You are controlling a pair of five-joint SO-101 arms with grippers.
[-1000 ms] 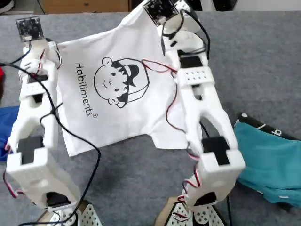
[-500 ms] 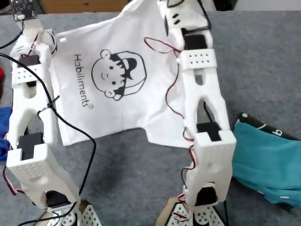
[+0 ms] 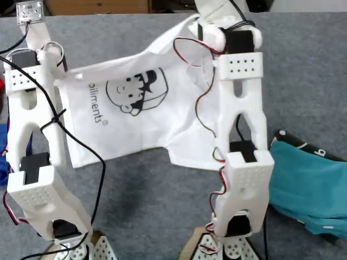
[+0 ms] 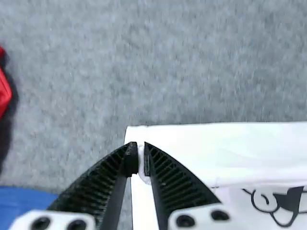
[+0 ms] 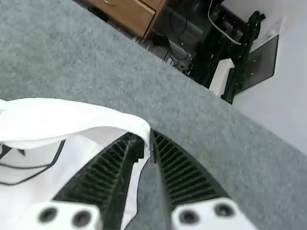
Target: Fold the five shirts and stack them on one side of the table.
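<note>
White shirt point(image 3: 135, 130): thin, limp knit, spread on the grey table point(image 3: 303, 70). Its near part lies flat on the table. Its far edge is held up off the surface and sags in a soft band between the two grippers. Gripping both far corners at once looks like the start of a fold, so the edge can be carried over the flat part without bunching.
Table: a felt-like, fuzzy grey mat, likely rough enough to keep the resting cloth from sliding.
Teal shirt point(image 3: 309, 189): a folded bundle at the table's right side, well apart from the white shirt, with a dark strip at its far edge. It appears already folded and set aside.
Blue garment point(image 4: 29, 208): a flat, smooth patch at the table's left edge, near the left arm.
Red garment point(image 4: 4, 93): a sliver at the left border, too little showing to tell its shape.
Cartoon face print point(image 3: 135, 89): black line drawing on the shirt's upper side, bent where the cloth rises.
Right gripper point(image 5: 146, 140): black ribbed fingers pinched together on the raised white hem, which curls over their tips.
Left gripper point(image 4: 137, 157): ribbed fingers clamped on the shirt's other far corner, with the cloth edge nipped between the tips.
</note>
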